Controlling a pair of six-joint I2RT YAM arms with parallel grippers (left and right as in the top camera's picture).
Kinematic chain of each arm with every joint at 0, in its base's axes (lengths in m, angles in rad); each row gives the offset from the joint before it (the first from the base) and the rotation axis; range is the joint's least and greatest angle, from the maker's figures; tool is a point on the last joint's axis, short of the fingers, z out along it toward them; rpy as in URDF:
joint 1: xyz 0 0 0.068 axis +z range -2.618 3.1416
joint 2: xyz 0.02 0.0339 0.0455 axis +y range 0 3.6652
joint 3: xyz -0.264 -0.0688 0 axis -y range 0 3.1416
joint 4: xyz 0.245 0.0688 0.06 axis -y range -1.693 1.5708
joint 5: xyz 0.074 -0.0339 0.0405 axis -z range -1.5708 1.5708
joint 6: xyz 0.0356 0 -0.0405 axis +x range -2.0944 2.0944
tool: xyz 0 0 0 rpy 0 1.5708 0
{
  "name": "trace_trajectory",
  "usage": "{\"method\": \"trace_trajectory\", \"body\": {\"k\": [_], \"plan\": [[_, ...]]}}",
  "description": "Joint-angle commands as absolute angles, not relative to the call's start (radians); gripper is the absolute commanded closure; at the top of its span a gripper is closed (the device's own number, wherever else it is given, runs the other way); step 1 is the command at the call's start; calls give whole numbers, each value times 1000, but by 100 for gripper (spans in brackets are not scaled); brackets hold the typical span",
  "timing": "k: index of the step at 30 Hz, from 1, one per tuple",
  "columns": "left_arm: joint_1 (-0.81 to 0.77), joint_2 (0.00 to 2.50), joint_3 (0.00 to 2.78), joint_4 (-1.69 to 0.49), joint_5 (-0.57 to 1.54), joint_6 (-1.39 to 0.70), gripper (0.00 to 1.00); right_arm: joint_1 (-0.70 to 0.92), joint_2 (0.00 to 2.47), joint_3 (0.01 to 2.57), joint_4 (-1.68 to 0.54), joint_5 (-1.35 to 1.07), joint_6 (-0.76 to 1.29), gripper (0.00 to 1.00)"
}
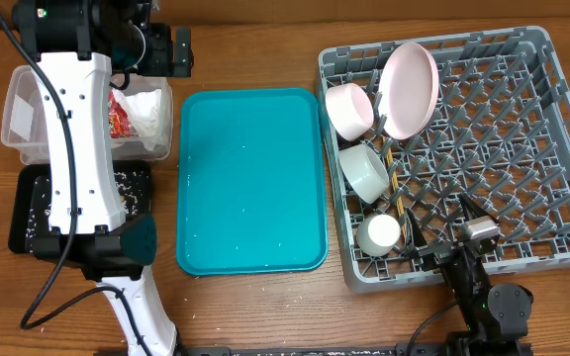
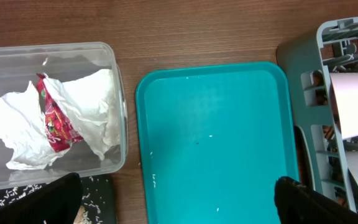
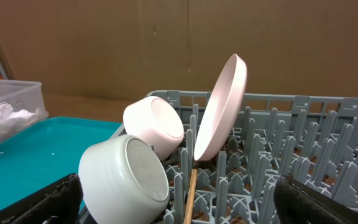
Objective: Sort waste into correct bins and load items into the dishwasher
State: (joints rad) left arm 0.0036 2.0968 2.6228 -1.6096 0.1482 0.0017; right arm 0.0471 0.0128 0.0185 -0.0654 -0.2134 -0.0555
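Note:
The clear tub [image 1: 20,119] holds crumpled white napkins [image 2: 98,99] and the red-and-silver wrapper [image 2: 53,118]. Below it, the black tray [image 1: 28,213] carries loose rice grains [image 2: 92,200]. The grey dish rack [image 1: 532,148] holds the pale pink plate [image 1: 409,87] on edge, the pink bowl [image 1: 349,109], the grey-green bowl [image 1: 364,170], the white cup [image 1: 379,233] and the chopsticks [image 1: 396,188]. My left gripper [image 1: 174,49] hangs open and empty beyond the tub [image 2: 179,208]. At the rack's near edge, my right gripper [image 1: 475,227] is open and empty, facing the bowls [image 3: 179,202].
A large teal tray [image 1: 250,178] lies between the bins and the rack, with a few stray rice grains [image 2: 211,136] on it. The left arm's white links [image 1: 82,148] cross over the tub and black tray. Brown wooden tabletop [image 1: 255,307] surrounds everything.

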Motion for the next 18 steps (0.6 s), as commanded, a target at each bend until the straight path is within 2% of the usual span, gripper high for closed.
{"method": "trace_trajectory", "body": {"k": [1, 8, 18], "plan": [[2, 2097, 2640, -1612, 146, 0, 0, 44, 3, 8, -60, -218, -53, 0], [0, 1984, 2574, -1635, 52, 23, 0, 44, 3, 8, -60, -218, -53, 0], [-2, 1322, 1528, -925, 104, 20, 0, 44, 3, 8, -60, -218, -53, 0]]}}
